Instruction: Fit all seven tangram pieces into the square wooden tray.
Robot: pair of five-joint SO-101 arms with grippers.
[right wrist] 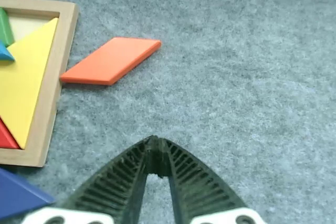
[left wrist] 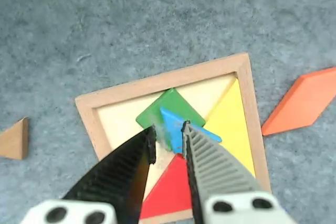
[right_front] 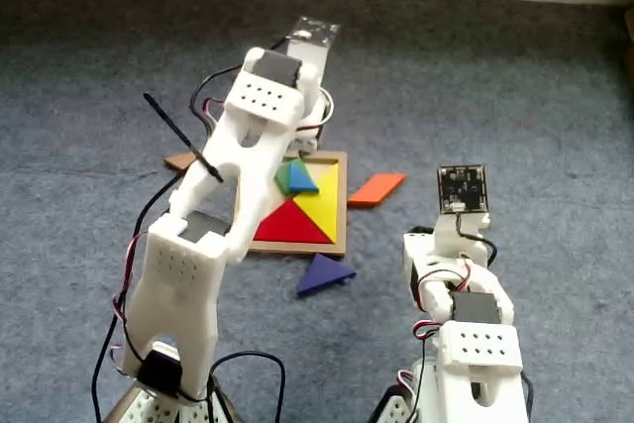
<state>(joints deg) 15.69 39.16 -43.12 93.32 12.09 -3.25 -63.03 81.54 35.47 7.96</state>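
The square wooden tray (left wrist: 157, 82) holds a yellow triangle (left wrist: 231, 124), a red triangle (left wrist: 170, 187) and a green square (left wrist: 163, 109). A small light-blue triangle (left wrist: 173, 120) rests tilted over the green square, and my left gripper (left wrist: 169, 132) is opening at its edge. In the high view the left arm (right_front: 238, 165) stretches over the tray (right_front: 344, 207). An orange parallelogram (right wrist: 110, 60) lies on the carpet just beside the tray's rim (right wrist: 52, 103). My right gripper (right wrist: 155, 141) is shut and holds nothing, hovering over bare carpet near it.
A dark blue triangle (right_front: 325, 272) lies on the carpet in front of the tray. A brown wooden triangle (left wrist: 14, 139) sits off the tray's far side from the orange piece. The right arm (right_front: 466, 314) is folded back at the lower right. Grey carpet all around.
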